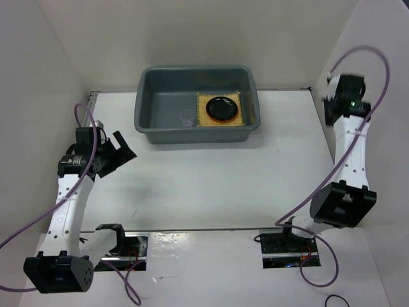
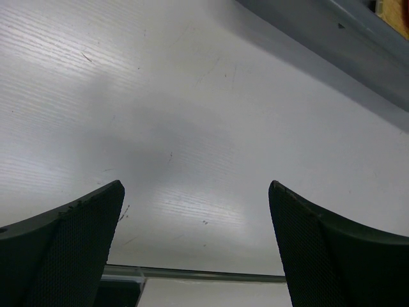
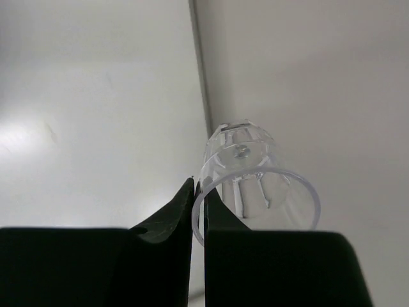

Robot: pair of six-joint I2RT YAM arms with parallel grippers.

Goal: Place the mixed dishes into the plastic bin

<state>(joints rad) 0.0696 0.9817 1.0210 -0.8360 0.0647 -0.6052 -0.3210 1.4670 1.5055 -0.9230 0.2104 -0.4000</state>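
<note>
One clear cup [image 3: 249, 169] was pinched by its rim in the right gripper [image 3: 198, 192], fingers almost shut, out by the right wall [image 3: 319, 77] — presumably for carrying to the plastic bin [image 1: 192, 69], which held the bamboo mat [image 1: 203, 106], black plate [image 1: 222, 107] and other cup [image 1: 186, 117]. The left gripper [image 2: 195, 192] gaped empty over the desk [image 2: 192, 96]; the orange plate's rim showed from under the black one.

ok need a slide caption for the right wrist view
Right tool shut on the rim of a clear cup, the cup's mouth toward the camera.
</note>
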